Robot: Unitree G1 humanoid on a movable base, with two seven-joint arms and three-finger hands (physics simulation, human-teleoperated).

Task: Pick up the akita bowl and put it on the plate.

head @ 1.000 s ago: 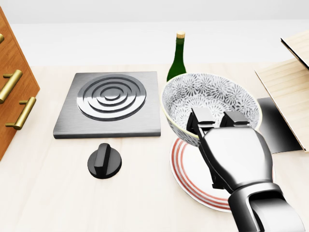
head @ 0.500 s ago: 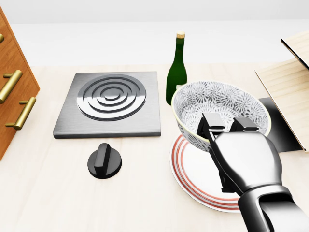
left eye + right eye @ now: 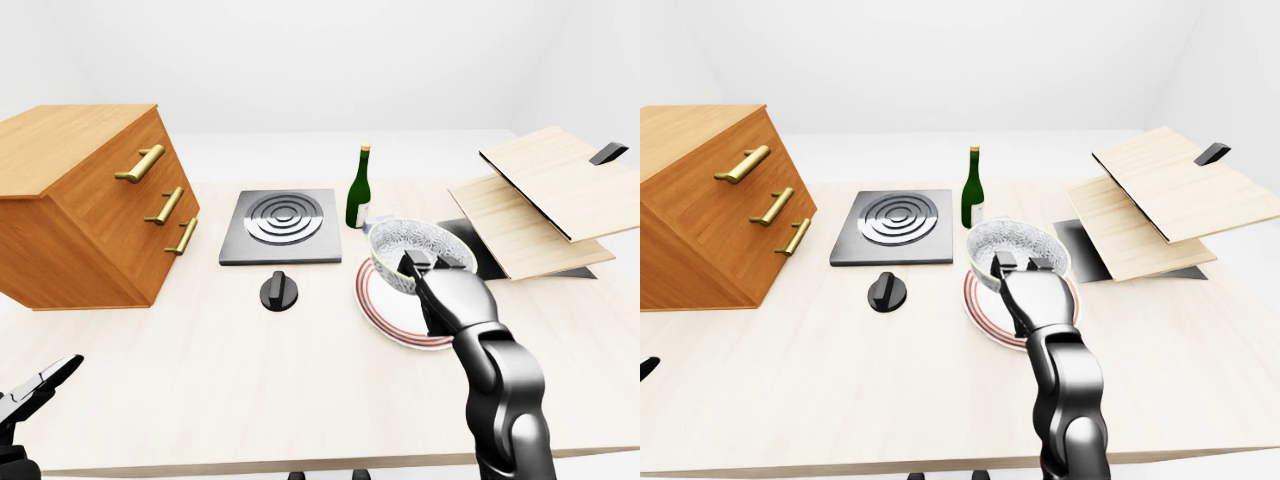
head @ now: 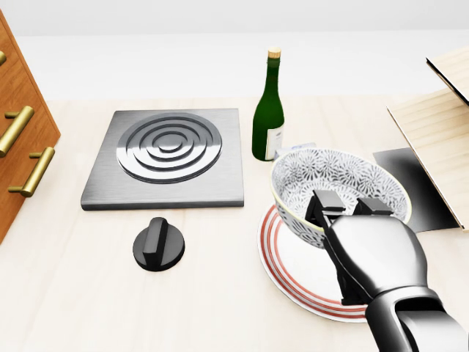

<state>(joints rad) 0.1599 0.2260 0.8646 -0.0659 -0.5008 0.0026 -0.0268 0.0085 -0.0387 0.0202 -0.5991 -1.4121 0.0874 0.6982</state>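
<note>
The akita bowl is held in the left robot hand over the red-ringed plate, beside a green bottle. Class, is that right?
No: the right robot hand holds the akita bowl over the red-ringed plate, beside the green bottle. The head view shows it.

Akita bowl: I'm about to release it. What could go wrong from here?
The right hand pinches the akita bowl by its rim only; it may tip on release.
In the head view it hangs over the upper edge of the plate, not the centre, so it could land half off.
The bottle stands close at upper left; a swing could knock it.
</note>
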